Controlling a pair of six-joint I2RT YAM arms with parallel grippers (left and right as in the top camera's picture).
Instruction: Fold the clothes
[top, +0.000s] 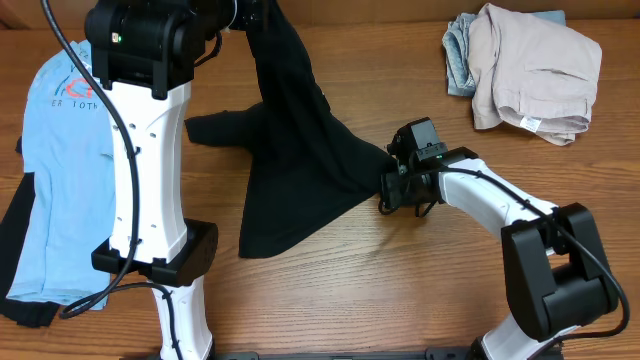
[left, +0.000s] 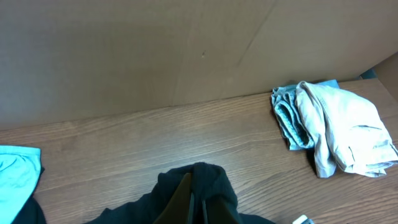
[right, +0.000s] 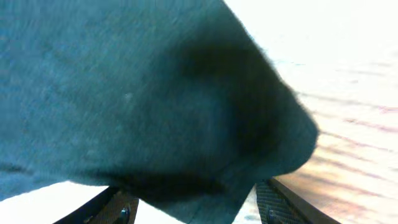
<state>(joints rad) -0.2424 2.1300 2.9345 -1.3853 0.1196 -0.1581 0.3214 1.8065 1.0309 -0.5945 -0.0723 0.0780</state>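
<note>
The black T-shirt (top: 300, 160) hangs from my left gripper (top: 250, 15), which is raised at the table's back and shut on a bunched fold of it (left: 208, 180). The cloth spreads down onto the wood in a rough triangle. In the left wrist view the left gripper (left: 196, 190) pinches black fabric between its tips. My right gripper (top: 386, 186) sits at the shirt's right corner. In the right wrist view its fingers (right: 273, 208) stand wide apart, with the shirt's corner (right: 155, 106) draped loosely over and between them. The right gripper (right: 196, 213) is open.
A light blue lettered T-shirt (top: 60, 150) lies flat at the left over a dark garment (top: 20, 270). A beige garment (top: 535, 70) (left: 348, 134) lies with a blue one (top: 458, 55) at the back right. A cardboard wall (left: 155, 50) stands behind the table.
</note>
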